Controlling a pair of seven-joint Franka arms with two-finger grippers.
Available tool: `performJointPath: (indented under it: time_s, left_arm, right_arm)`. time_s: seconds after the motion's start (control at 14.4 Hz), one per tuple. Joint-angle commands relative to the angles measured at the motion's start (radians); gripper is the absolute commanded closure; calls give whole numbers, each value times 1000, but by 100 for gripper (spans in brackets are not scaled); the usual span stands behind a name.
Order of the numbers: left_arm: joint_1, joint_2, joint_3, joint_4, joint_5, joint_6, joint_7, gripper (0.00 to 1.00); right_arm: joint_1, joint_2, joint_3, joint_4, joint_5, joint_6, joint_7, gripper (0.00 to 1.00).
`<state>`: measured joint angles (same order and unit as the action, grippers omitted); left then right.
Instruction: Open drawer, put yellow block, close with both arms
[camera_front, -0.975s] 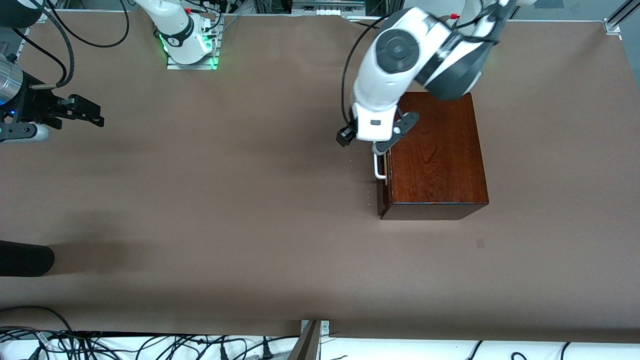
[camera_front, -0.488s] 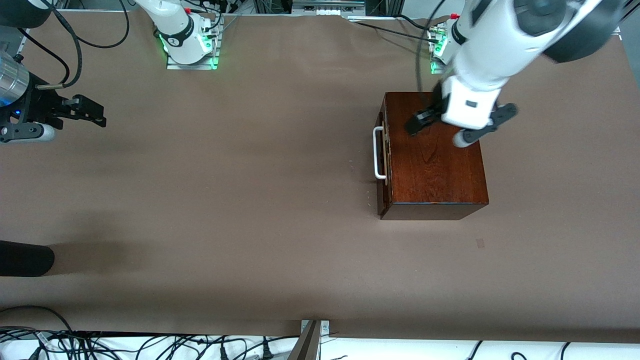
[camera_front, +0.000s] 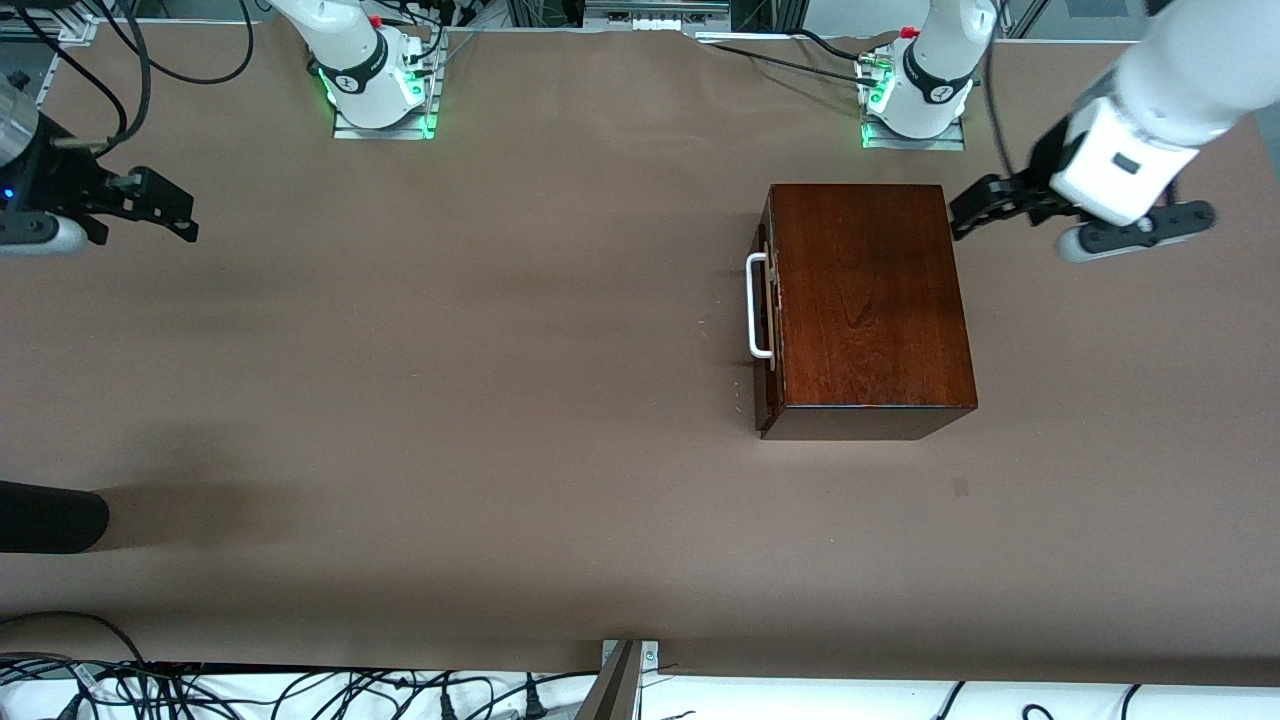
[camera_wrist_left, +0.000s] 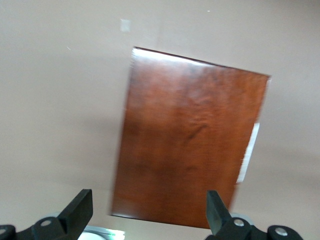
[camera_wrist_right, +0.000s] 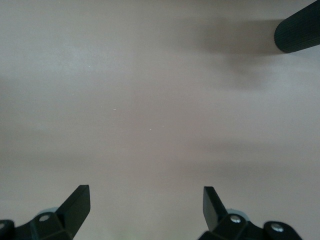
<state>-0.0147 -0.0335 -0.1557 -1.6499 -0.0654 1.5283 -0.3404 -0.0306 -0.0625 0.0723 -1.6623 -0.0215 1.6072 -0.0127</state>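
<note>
We can read no text, label, brand, number or sign anywhere in these views. The dark wooden box (camera_front: 865, 300) shows only bare polished grain on its top, and its white handle (camera_front: 756, 305) carries no marking that we can make out. The bench (camera_front: 450, 400) around the box is plain brown, without print or stickers that we can read.

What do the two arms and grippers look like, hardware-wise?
Both arms are white and jointed, on bases lit green, trailing black cables. The left gripper has black fingers under a white wrist block; the right gripper is black with a silver wrist section showing a blue light.
</note>
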Motion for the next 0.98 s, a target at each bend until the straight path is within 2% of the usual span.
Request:
performJointPath:
  time_s: [0.0,0.28,0.42,0.91]
  left_arm:
    - [10,-66,-7,-59,97,0,139,0]
    - [12,-72,60,-59,104,-7,239,0]
    - [9,-68,74,-47,104,-22,245,0]
    - [13,-46,76,-28,88,-34,235,0]
  right_arm:
    - [15,-50,-16,-40,-9,22,4,0]
    - [21,-34,-16,2,1,7,2,0]
    - [70,-27,-35,6,0,-1,7,0]
    - [78,-17,-46,24,3,-35,8,0]
